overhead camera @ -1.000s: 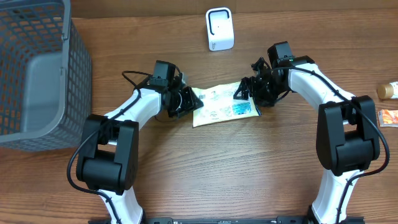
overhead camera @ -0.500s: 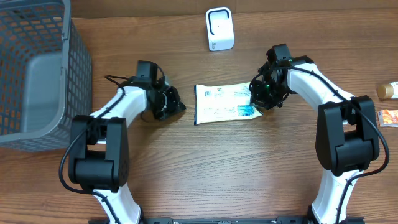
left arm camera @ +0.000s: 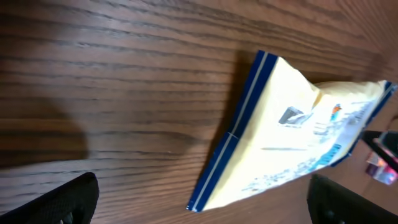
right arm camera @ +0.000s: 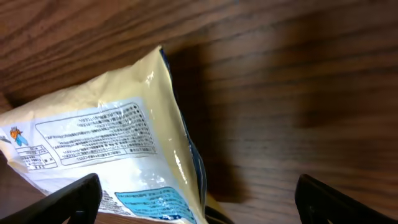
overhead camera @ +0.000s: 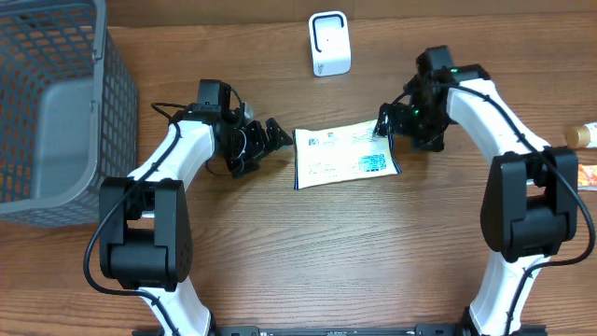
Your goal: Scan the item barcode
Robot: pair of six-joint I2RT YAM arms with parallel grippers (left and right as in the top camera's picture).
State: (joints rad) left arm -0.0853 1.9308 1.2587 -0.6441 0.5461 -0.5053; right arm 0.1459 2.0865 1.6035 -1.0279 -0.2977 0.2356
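Left gripper (overhead camera: 270,133), left of centre overhead: fingers spread apart, empty, just beside but clear of the pale yellow, blue-edged plastic packet (overhead camera: 343,156). Right gripper (overhead camera: 387,122), at the packet's upper right corner: also apart, nothing held; touching or not, cannot tell. Packet flat on the brown wooden surface (overhead camera: 326,252), mid-frame, well apart from the white box-shaped scanner (overhead camera: 329,44) at top centre.

Risks, by judgement: sliding instead of lifting, given thin film lying flat; crumpling over the code under a pinch; wrong face shown to the scanner.

Barcode itself not made out; underside hidden; small bottle-like item (overhead camera: 580,136) cut off at right edge.
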